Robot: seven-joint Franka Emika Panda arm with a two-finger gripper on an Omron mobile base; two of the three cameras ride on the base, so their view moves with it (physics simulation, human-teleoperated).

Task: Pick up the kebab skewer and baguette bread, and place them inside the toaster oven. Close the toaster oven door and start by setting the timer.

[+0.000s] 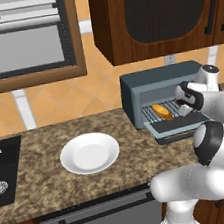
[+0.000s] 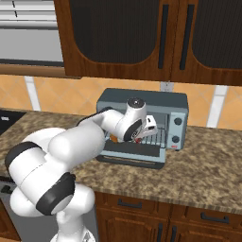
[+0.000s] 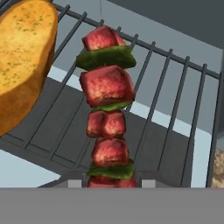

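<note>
The toaster oven [image 1: 150,81] stands open on the counter, its door [image 1: 175,131] folded down flat. The baguette bread [image 1: 162,112] lies on the wire rack [image 3: 175,100] inside, on the left. My gripper [image 1: 185,107] reaches into the oven mouth from the right. In the hand view the kebab skewer [image 3: 107,87], red chunks with green pieces, runs out from between my fingertips over the rack, right beside the baguette bread [image 3: 22,61]. My gripper [image 3: 111,183] is shut on the skewer's near end. Whether the skewer rests on the bars I cannot tell.
A white plate [image 1: 89,152] sits bare on the granite counter left of the oven. A dark sink [image 1: 3,169] lies at the far left. The oven's knobs [image 2: 177,121] are on its right side. Wooden cabinets [image 2: 142,33] hang above the oven.
</note>
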